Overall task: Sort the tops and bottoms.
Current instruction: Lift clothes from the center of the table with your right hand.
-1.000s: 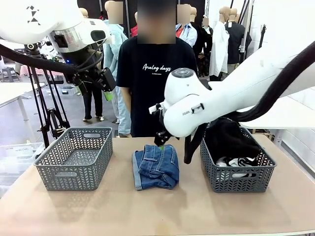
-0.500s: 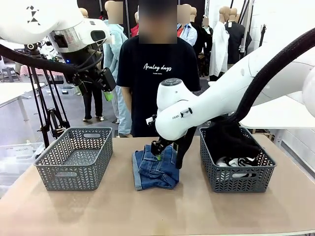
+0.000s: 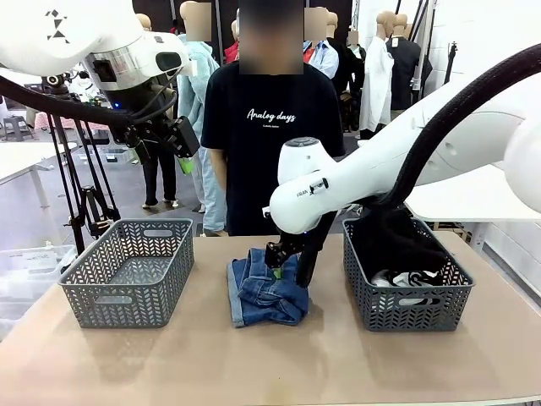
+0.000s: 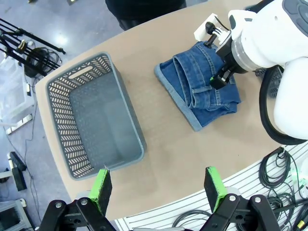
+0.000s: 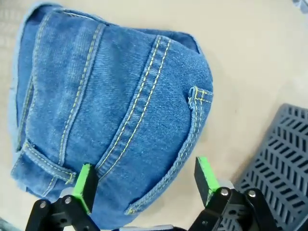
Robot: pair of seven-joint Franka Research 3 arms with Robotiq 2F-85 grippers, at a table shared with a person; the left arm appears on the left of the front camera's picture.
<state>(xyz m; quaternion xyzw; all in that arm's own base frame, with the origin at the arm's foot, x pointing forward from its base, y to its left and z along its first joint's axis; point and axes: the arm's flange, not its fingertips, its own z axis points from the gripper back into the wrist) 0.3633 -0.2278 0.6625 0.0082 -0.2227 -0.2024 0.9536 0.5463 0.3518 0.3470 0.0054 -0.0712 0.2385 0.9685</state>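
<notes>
A tan counter (image 3: 270,364) with a smooth matte top runs across the foreground, and the left wrist view shows its rounded edge above a grey floor (image 4: 62,19). Left of it stand a black tripod (image 3: 84,182) on the grey floor and a pale table (image 3: 21,159) farther back, with another white table (image 3: 473,199) at the right. The far wall (image 3: 486,42) on the right is white, the middle of the back is dark, and black cables (image 4: 276,171) coil on the floor beside the counter.
</notes>
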